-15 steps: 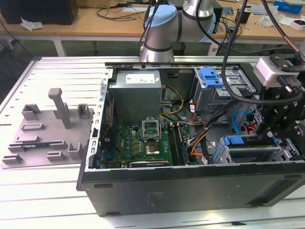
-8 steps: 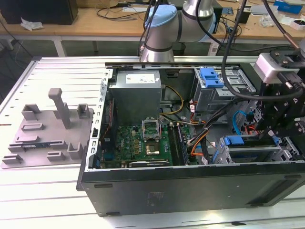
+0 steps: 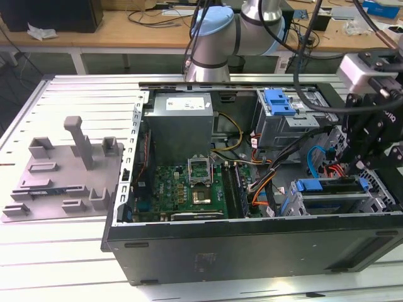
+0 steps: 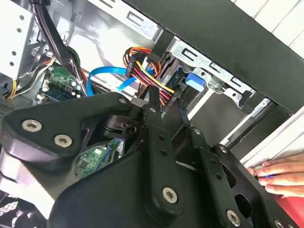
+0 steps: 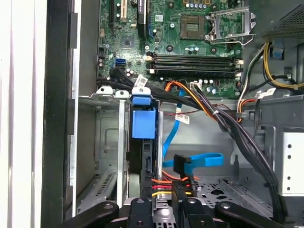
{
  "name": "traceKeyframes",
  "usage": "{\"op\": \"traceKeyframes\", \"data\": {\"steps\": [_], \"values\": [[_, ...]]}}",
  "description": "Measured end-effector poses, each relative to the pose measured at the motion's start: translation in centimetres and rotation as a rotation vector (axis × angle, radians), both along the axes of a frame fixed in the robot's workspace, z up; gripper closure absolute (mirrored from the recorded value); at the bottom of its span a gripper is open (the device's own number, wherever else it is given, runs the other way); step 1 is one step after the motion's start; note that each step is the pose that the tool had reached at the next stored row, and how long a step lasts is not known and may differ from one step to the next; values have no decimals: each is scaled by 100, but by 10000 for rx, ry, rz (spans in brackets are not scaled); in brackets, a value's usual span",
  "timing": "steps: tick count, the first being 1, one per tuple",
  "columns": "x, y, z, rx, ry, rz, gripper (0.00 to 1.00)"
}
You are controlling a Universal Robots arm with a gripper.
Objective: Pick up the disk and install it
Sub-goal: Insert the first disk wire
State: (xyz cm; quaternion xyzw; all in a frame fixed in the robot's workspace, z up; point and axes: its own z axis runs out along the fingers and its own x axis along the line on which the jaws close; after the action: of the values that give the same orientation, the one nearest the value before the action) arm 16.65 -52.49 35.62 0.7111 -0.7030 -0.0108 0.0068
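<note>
The disk [image 3: 327,199], silver with a blue carrier frame, lies in the metal bay at the near corner of the open computer case on the exterior view's right. In the first wrist view I see it edge-on, its blue carrier tab [image 5: 143,122] seated in the bay slot. My black gripper [image 3: 360,167] hangs just above and behind that bay. Its fingers [image 5: 140,210] stand a little apart, and between them I see only red and yellow cables. In the second wrist view the gripper [image 4: 166,97] points toward a smaller blue clip at the bay's other end.
A grey drive cage with a blue latch [image 3: 280,100] sits at the case's back. Cable bundles [image 5: 223,118] and a blue data cable [image 5: 199,160] cross beside the bay. A grey fixture plate with posts [image 3: 63,176] lies on the table at the exterior view's left. A hand [image 4: 278,173] rests outside the case.
</note>
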Motion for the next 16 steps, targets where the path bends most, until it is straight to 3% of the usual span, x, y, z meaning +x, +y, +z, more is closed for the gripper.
{"op": "traceKeyframes", "data": {"steps": [3, 4, 8, 9, 11, 12, 16], "values": [[0, 71, 33, -174, 0, 0, 69], [0, 110, 48, -284, 0, 1, 69], [0, 188, 83, -571, 0, 0, 69], [0, 219, 96, -738, 1, 1, 69], [0, 257, 105, -974, 0, 0, 69], [0, 292, 107, -1162, 1, 0, 69], [1, 361, 105, -1527, 1, 2, 69]]}}
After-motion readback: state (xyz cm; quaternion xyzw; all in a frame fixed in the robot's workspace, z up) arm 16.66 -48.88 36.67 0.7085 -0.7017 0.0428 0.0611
